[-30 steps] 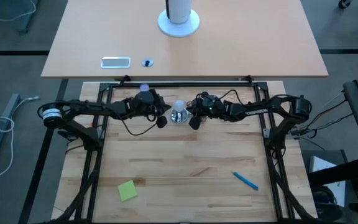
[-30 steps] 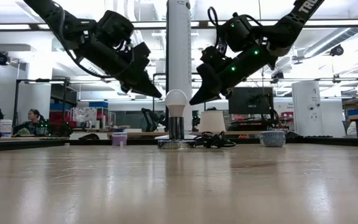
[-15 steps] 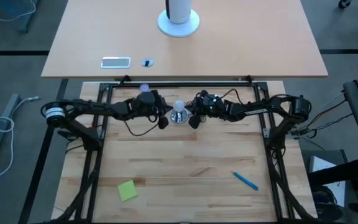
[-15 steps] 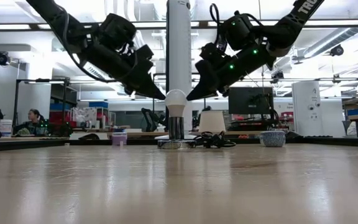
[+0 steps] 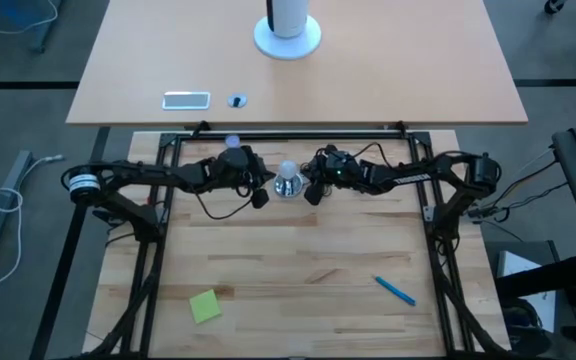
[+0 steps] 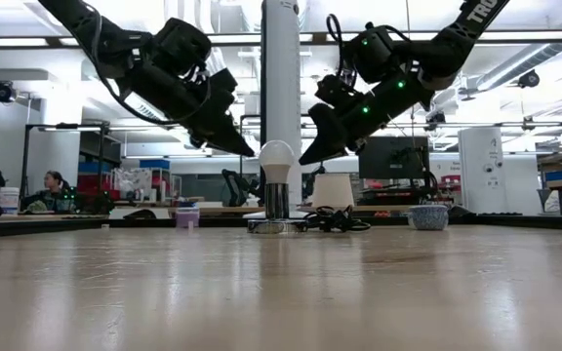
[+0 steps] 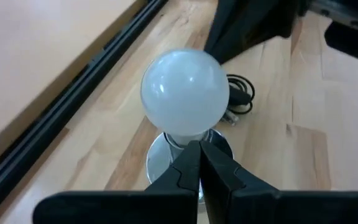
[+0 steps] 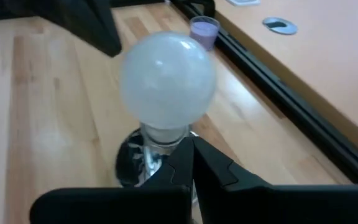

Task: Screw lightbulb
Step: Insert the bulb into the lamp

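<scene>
The white frosted lightbulb [image 5: 288, 172] stands upright, its base in the shiny silver socket [image 6: 276, 210], which rests on the wooden table at far centre. My left gripper [image 6: 252, 152] is shut and hovers just to the bulb's left, slanting down toward it. My right gripper [image 6: 304, 161] is shut and hovers just to the bulb's right, slanting down the same way. In the left wrist view the bulb [image 7: 185, 93] sits beyond the shut fingertips [image 7: 199, 149]. The right wrist view shows the same, bulb [image 8: 168, 81] beyond fingertips [image 8: 190, 146]. Neither gripper shows contact with the bulb.
A coiled black cord [image 7: 238, 102] lies beside the socket. A small purple cup [image 5: 233, 142] stands by the black frame rail [image 5: 288, 131] at the far edge. A blue pen [image 5: 395, 290] and a green sticky note [image 5: 205, 306] lie on the near part of the table.
Both grippers, still shut, have gone in a little toward the bulb from either side and drawn back to about where they were. The bulb and socket have stayed put.
</scene>
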Motion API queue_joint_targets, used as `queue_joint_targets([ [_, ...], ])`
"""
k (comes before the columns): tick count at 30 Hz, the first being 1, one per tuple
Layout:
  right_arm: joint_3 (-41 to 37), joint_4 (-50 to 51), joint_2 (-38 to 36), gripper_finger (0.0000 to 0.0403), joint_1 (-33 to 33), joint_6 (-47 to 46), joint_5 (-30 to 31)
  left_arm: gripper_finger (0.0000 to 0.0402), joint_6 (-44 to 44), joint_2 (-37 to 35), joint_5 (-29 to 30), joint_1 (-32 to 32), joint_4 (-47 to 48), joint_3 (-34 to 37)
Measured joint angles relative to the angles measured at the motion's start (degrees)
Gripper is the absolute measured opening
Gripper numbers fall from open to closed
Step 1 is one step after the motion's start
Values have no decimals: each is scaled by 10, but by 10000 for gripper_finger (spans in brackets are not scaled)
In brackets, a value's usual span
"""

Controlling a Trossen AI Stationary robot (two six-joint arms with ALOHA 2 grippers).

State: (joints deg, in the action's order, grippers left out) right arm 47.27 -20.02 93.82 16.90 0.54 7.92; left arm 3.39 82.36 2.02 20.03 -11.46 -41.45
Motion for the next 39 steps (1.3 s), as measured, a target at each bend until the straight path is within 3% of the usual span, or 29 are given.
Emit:
queue_joint_targets([
  [11,0,-33,0,0,2,2,-14,0,1,28,3,0,-61,0],
  [21,0,-33,0,0,-9,-6,-41,0,1,29,5,0,-62,0],
  [29,0,9,-1,0,-6,-2,8,0,-5,14,5,0,0,0],
  [39,0,-28,2,0,9,11,5,0,23,27,16,3,-57,0],
])
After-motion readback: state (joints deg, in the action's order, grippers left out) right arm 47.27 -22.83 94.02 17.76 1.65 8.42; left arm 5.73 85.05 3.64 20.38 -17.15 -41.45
